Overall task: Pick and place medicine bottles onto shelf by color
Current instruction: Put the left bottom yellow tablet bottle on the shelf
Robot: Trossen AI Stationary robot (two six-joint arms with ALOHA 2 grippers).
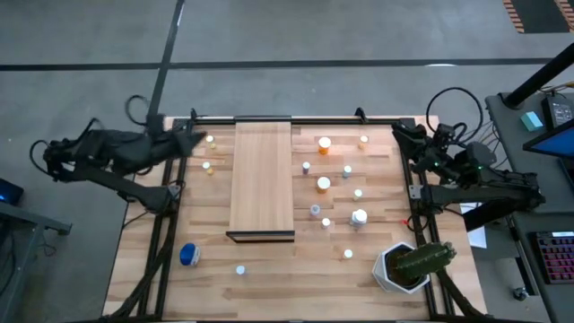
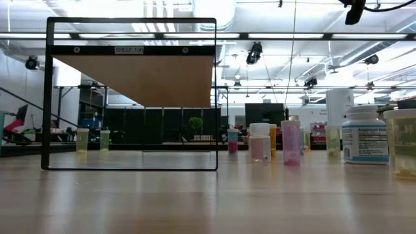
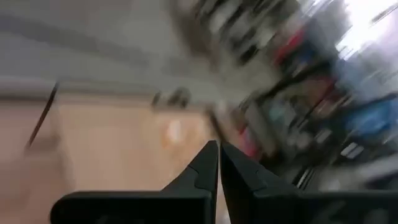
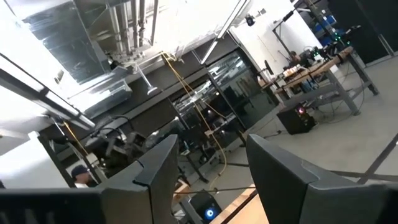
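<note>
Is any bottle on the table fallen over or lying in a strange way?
No, none. The fat blue bottle near the table's front left stands upright, blue cap facing up, far from the others. The small bottles right of the shelf appear upright, showing their caps from above. Nothing looks spilled.

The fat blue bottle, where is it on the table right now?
From above, the blue bottle stands near the table's front left corner, left of the shelf's dark front edge, with one small white-capped bottle nearby.

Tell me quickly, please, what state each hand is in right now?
Left hand: closed, holding nothing, up by the table's far left corner.
Right hand: open, empty, parked beyond the table's right edge.
</note>
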